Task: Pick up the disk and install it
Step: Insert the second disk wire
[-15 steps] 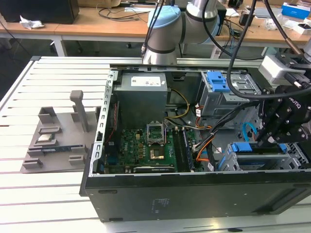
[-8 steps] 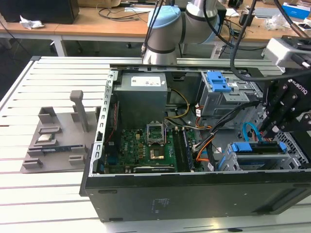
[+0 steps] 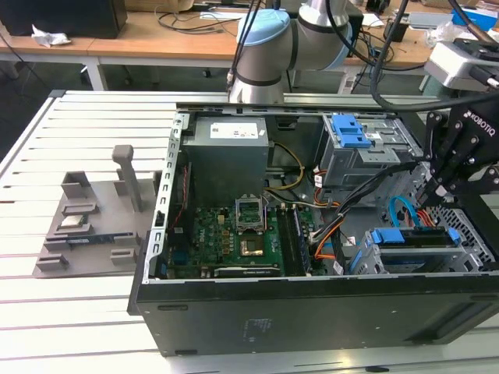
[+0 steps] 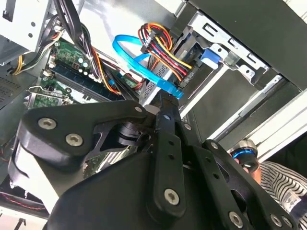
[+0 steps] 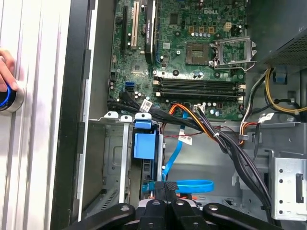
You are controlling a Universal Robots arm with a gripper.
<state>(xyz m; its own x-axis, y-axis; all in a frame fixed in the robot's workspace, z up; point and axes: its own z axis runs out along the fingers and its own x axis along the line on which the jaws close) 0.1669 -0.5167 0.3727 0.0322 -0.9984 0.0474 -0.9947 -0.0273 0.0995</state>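
Observation:
The disk (image 3: 409,238) stands on edge inside the lower drive cage at the exterior view's right end of the open computer case. Its blue carrier (image 5: 145,143) shows between the cage's metal walls, and the blue tab (image 4: 209,56) sticks out of the bay. My gripper (image 3: 431,191) hangs just above that cage. In the first wrist view the gripper (image 5: 165,187) is shut, its fingers pressed together right at the disk's cable end. Nothing sits between them. In the second wrist view the gripper (image 4: 165,103) points at the same bay.
A blue data cable (image 5: 192,184) loops beside the fingertips, and black and coloured cable bundles (image 5: 230,143) cross nearby. The motherboard (image 3: 234,234), power-supply box (image 3: 226,152) and upper cage with blue latch (image 3: 351,128) fill the case. A person's hand (image 5: 5,81) rests on the table.

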